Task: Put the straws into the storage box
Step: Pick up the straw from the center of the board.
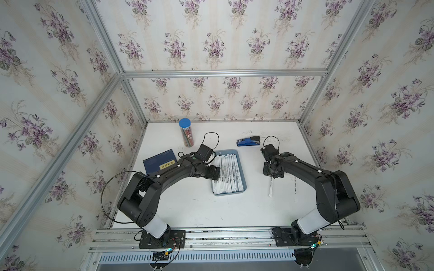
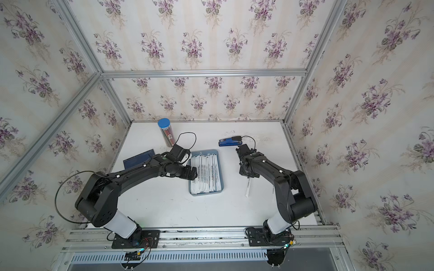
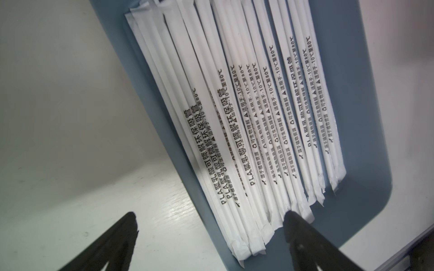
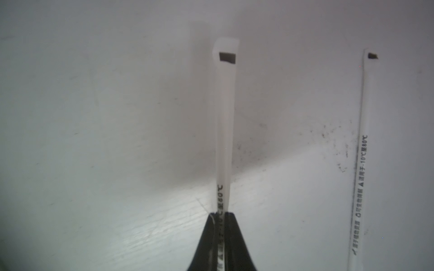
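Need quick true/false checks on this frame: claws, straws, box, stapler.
1. The right claw is shut on a straw. True.
2. Every straw is already in the box. False: besides the gripped one, a second straw lies on the table.
3. The left claw is open, over the box's straws. True.
4. The stapler sits inside the box. False: it lies on the table beyond the box's far end.
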Motion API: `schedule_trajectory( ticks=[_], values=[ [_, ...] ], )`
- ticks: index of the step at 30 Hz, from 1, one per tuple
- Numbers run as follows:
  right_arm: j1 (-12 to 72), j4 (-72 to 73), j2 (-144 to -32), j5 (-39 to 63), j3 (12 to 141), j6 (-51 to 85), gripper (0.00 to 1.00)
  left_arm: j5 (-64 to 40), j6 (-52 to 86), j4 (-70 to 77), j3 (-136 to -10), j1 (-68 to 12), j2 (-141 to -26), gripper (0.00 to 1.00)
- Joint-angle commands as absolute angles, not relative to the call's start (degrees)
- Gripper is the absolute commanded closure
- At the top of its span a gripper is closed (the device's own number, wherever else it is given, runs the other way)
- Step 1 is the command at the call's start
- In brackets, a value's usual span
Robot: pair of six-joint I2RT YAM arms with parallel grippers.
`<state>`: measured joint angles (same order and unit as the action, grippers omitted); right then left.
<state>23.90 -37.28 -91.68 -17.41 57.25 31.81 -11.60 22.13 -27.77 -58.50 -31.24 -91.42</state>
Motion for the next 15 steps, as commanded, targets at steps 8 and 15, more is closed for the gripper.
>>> schedule_trajectory(
  ticks=[8, 15],
  values=[
    [41.17, -45.78, -101.25, -15.22, 79.76, 37.16, 0.90, -3.88, 26.16, -29.16, -54.38, -29.04, -85.26, 0.02],
    [46.59, -42.52, -112.63, -11.57, 90.45, 37.66, 0.90, -2.72, 27.05, -30.64, -52.39, -26.10, -81.95, 0.02]
  ],
)
